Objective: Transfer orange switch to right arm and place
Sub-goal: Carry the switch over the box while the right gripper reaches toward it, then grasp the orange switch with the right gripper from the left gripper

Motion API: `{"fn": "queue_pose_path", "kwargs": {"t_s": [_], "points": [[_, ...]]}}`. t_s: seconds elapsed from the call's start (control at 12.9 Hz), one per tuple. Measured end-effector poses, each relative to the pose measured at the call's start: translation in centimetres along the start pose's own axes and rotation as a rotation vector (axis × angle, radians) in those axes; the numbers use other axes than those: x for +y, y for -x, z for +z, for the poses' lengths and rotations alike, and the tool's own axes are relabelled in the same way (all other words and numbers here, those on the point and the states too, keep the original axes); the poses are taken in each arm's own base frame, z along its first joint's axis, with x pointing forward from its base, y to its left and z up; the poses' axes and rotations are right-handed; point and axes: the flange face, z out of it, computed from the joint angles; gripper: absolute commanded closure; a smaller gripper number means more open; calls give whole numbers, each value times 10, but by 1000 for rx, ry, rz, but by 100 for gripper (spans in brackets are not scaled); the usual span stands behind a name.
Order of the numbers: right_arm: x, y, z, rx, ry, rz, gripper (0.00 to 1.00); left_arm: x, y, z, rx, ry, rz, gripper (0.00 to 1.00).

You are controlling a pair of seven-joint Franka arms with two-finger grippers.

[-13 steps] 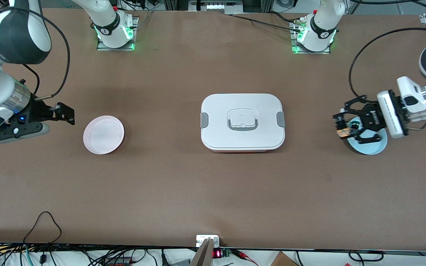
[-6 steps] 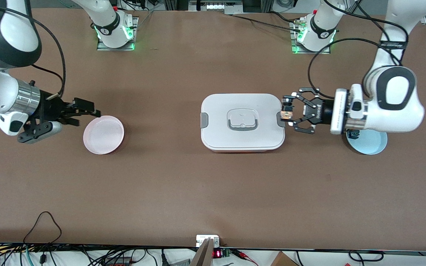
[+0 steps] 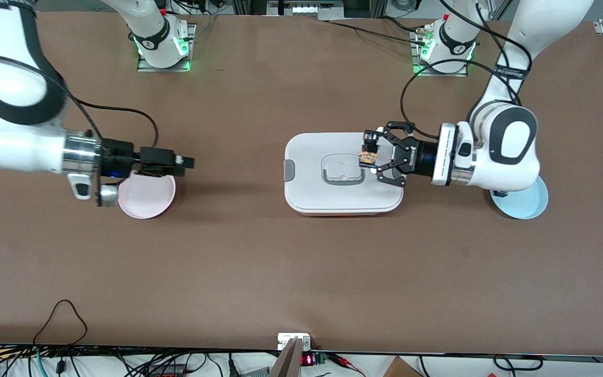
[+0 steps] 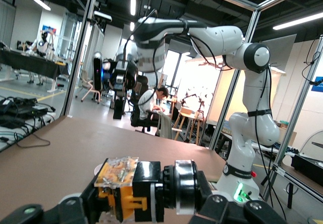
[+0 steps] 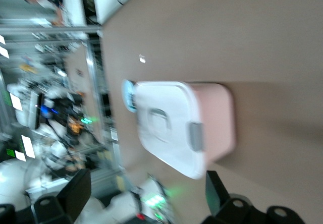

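My left gripper [image 3: 369, 155] is shut on the orange switch [image 3: 368, 155], a tiny black block with an orange part, and holds it sideways over the white lunch box [image 3: 312, 188]. The switch fills the near part of the left wrist view [image 4: 132, 193], between the fingers. My right gripper [image 3: 178, 162] is open and empty, held level over the pink plate [image 3: 147, 199], pointing toward the lunch box. In the right wrist view its two black fingers [image 5: 75, 191] stand wide apart with the lunch box [image 5: 171, 133] seen between them.
A light blue plate [image 3: 529, 204] lies at the left arm's end of the table, partly under the left arm; a small dark thing [image 3: 499, 193] sits at its rim. The lunch box has grey latches and a grey handle [image 3: 342, 178].
My left gripper has carried the switch from over the blue plate to over the lunch box. My right gripper has swung from the table's end to over the pink plate.
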Motion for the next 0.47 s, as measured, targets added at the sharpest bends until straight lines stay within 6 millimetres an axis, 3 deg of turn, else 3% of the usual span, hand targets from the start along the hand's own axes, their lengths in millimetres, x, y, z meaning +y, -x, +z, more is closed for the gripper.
{"fn": "queue_pose_path", "kwargs": {"t_s": [0.08,0.23,0.31,0.47], "points": [[-3,8,35,44,-51,41,0,0,4,6,5,6,9,100],[-19,27,87,121,-107,92,0,-1,6,7,5,8,31,100],[-32,45,124,171,-146,137,0,-1,8,8,5,8,47,100],[-46,72,163,215,-174,187,0,-3,13,8,8,7,61,100]]}}
